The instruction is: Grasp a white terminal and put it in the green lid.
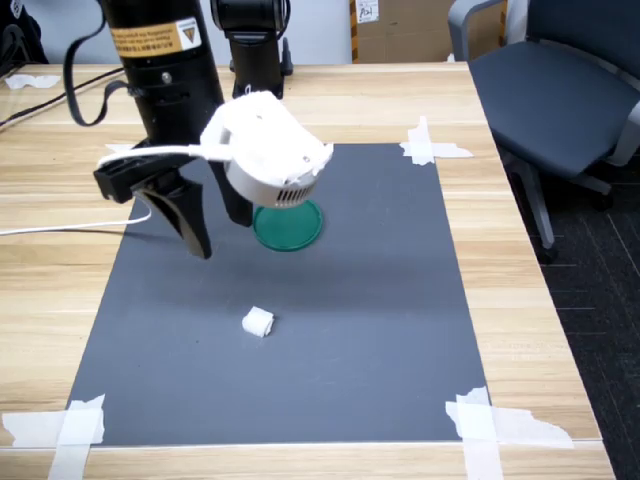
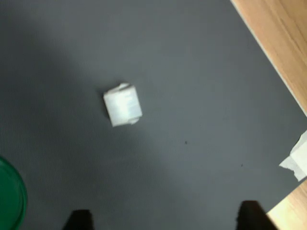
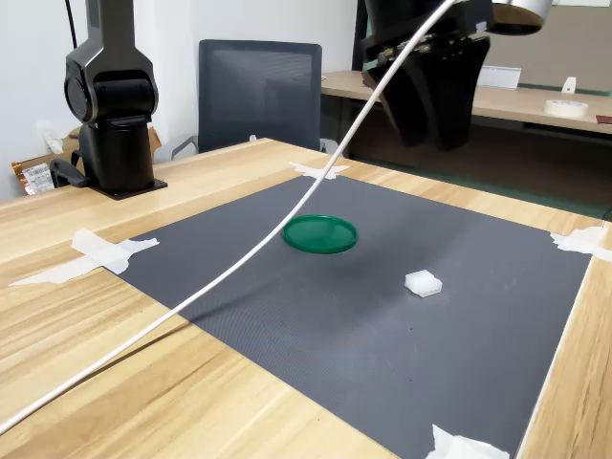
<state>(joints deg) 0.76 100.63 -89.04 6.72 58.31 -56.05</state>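
Where the dark grey mat lies taped at its corners with white tape strips to a pale wood-grain table, it shows a fine matte texture. White terminal: small blocky plastic piece with rounded edges, resting on the mat well apart from the green lid, at about seven o'clock from it in the first exterior view. Green lid: flat round disc, thin raised rim, glossy. Gripper: black, raised above the mat, jaws spread, empty. White rounded camera housing on the wrist. Yellow label on the arm, wording unreadable.
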